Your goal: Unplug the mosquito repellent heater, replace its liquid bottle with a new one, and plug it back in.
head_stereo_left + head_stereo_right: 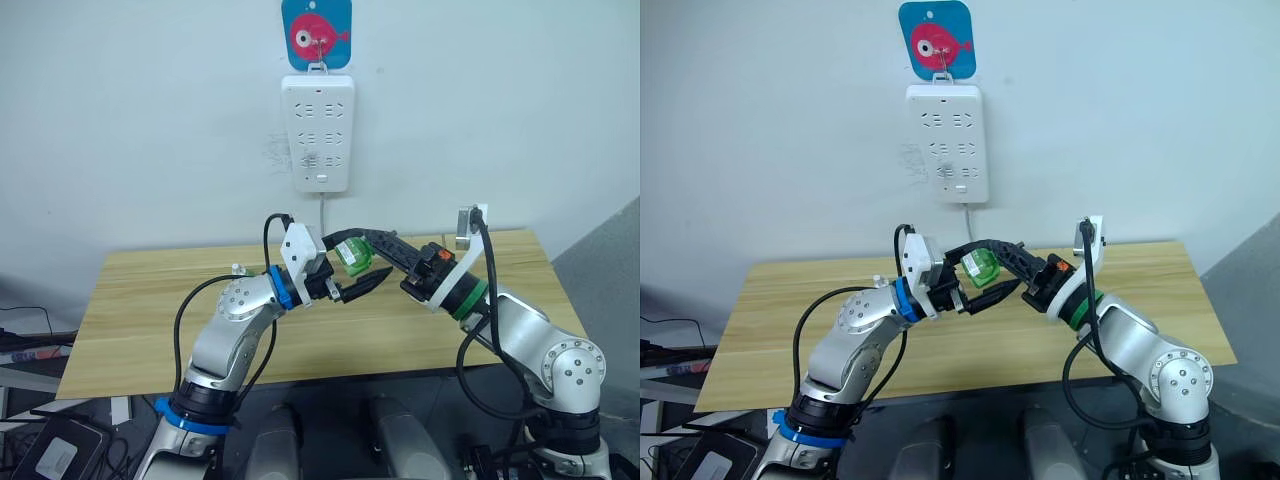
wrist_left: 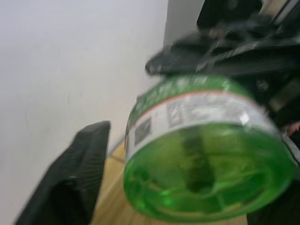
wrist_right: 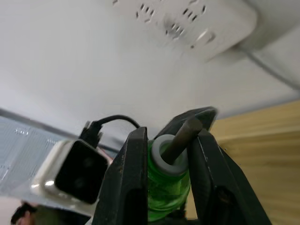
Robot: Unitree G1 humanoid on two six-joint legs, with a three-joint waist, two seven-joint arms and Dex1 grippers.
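Observation:
A green liquid bottle [image 1: 352, 256] hangs in mid-air above the wooden table [image 1: 150, 300], between my two arms. My right gripper [image 3: 171, 138] is shut on the bottle's neck, and the dark wick [image 3: 182, 137] sticks up between its fingers. In the left wrist view the bottle's round green base [image 2: 206, 173] faces the camera. My left gripper [image 1: 366, 264] is open around the bottle's base, one finger [image 2: 70, 180] standing clear of it. The mosquito repellent heater is out of view.
A long white power strip [image 1: 318, 130] hangs on the wall under a blue fish hook [image 1: 316, 35], its sockets unoccupied and its cord dropping behind the table. A small pale thing [image 1: 239, 269] peeks from behind my left arm; I cannot tell what it is.

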